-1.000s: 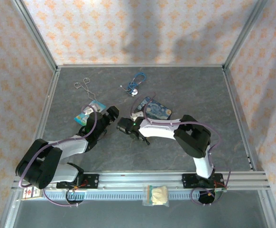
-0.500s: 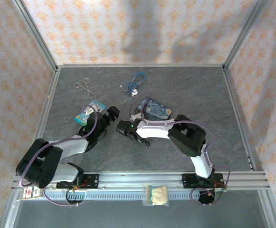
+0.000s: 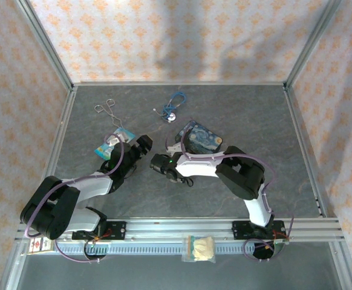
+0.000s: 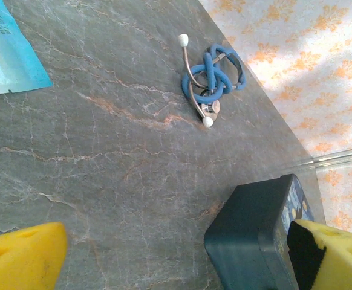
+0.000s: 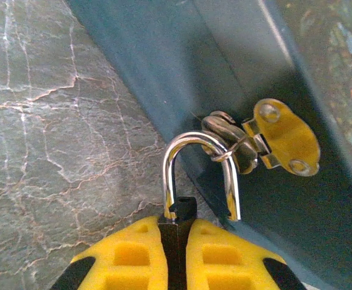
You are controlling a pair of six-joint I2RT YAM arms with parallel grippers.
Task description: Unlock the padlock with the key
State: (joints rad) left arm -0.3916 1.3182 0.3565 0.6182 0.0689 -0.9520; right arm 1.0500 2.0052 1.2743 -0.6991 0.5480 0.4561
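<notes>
The top external camera hung high behind the arms and looked steeply down on the whole table [image 3: 254, 181], with the arm bases at 6 o'clock and the back wall at 12. The left wrist camera sat low near the tabletop, facing across it toward the stethoscope [image 4: 212, 84] at 1 o'clock and the blue box [image 4: 254, 235] at 5 o'clock; the overhead view shared both. The right wrist camera looked from very close at that box's side, the padlock [image 5: 178, 212] just below centre.
</notes>
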